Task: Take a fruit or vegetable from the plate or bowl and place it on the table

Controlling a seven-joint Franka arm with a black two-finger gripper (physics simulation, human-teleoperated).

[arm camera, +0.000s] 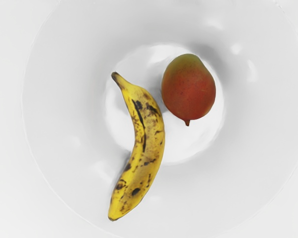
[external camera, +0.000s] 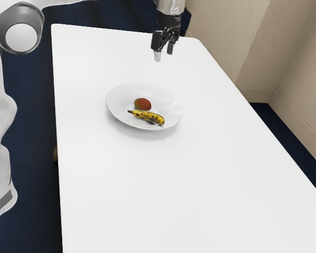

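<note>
My gripper hangs high above the table, its two fingers apart with nothing between them. A white plate lies on the table below it. On the plate rest a spotted yellow banana and a red-green mango. Seen from my hand, the banana curves over the plate's middle and onto its sloping side, with its dark stem near the mango. A narrow gap separates the two fruits. The plate surrounds both.
The white table extends around the plate, with a wide surface toward the exterior view's bottom. A beige wall rises beyond the table's edge at the exterior view's right.
</note>
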